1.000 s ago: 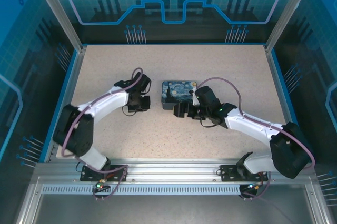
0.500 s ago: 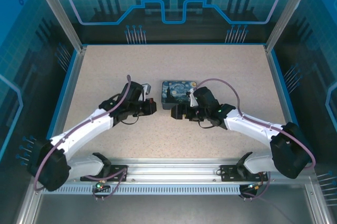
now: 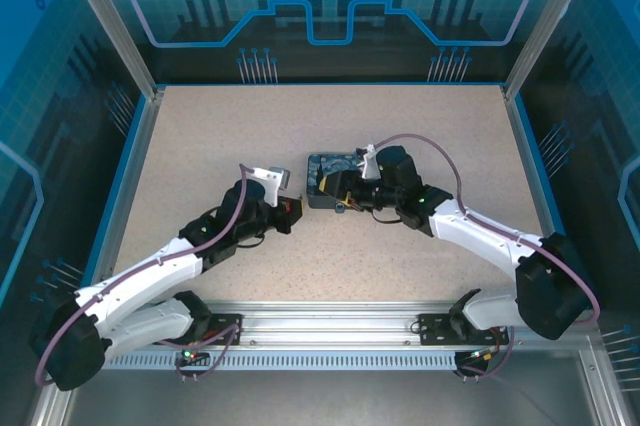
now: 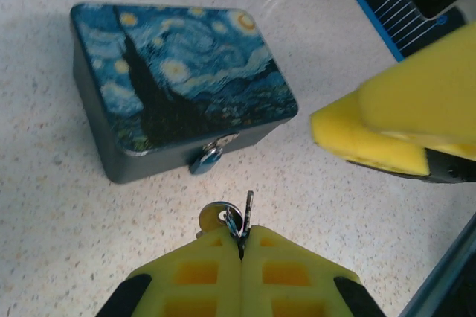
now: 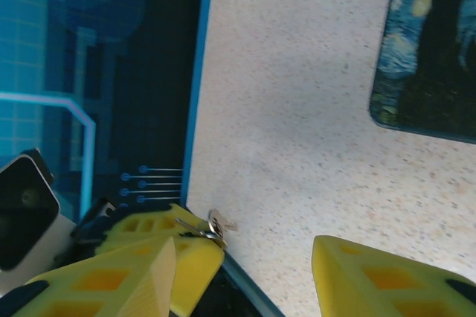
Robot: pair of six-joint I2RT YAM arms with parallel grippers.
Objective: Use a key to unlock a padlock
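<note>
The padlock (image 4: 206,159) hangs on the front wall of the painted box (image 4: 178,79), which sits on the tabletop (image 4: 59,213). We see the left gripper (image 4: 242,241) on a raised arm, jaws pressed together on the key (image 4: 247,209) just short of the lock. The right gripper (image 5: 245,257) hovers close to the box, jaws spread.

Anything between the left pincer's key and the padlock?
Only bare tabletop, per the left wrist view, separates the key in the left pincer from the padlock on the box.
</note>
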